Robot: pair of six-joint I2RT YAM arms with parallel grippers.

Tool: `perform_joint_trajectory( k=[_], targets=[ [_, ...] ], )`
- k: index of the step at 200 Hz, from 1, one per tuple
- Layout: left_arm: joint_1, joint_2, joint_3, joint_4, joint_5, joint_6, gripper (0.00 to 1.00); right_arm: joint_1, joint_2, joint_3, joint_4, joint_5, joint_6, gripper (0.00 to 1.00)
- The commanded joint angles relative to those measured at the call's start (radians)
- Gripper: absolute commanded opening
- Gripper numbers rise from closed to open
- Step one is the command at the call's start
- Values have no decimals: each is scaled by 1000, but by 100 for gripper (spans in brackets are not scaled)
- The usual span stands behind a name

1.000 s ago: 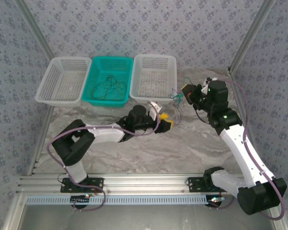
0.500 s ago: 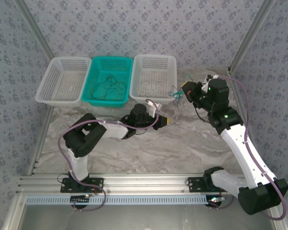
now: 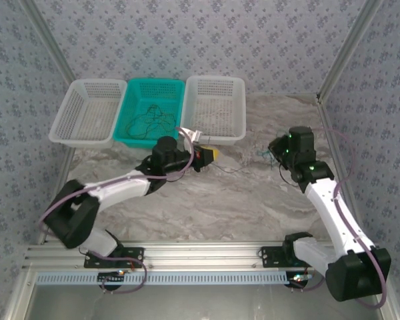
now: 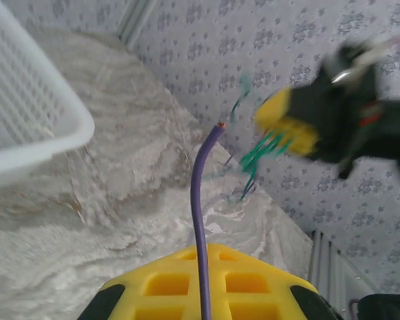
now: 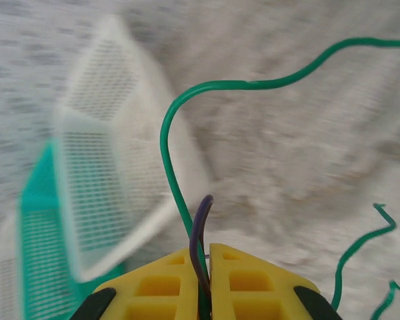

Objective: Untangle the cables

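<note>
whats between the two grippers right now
In the top view, a thin dark cable over bare table, between the left gripper and right gripper.

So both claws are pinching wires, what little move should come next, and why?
Probably the left gripper should pull a little to its left, away from the right gripper. It is shut on a purple wire, while the right gripper pinches a green wire and a purple strand, so drawing them apart would likely slide the strands free.
</note>
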Motion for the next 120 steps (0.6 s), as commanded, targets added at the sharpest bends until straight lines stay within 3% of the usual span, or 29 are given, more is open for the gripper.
perform_joint_trajectory(
  k=[1, 29, 57, 81, 120],
  targets=[
    [-12, -121, 40, -219, -52, 153, 0, -52, 41, -124, 16, 15, 5, 6],
    [-10, -239, 44, -253, -80, 184, 0, -71, 143, -261, 93, -5, 14, 18],
    [-13, -269, 57, -256, -74, 176, 0, -66, 194, -318, 178, -90, 1, 43],
    [-18, -258, 57, -257, -75, 170, 0, -30, 99, -249, 94, -48, -88, 76],
    [-33, -243, 50, -242, -92, 175, 0, 84, -89, -186, 14, 128, -278, 94]
  ],
)
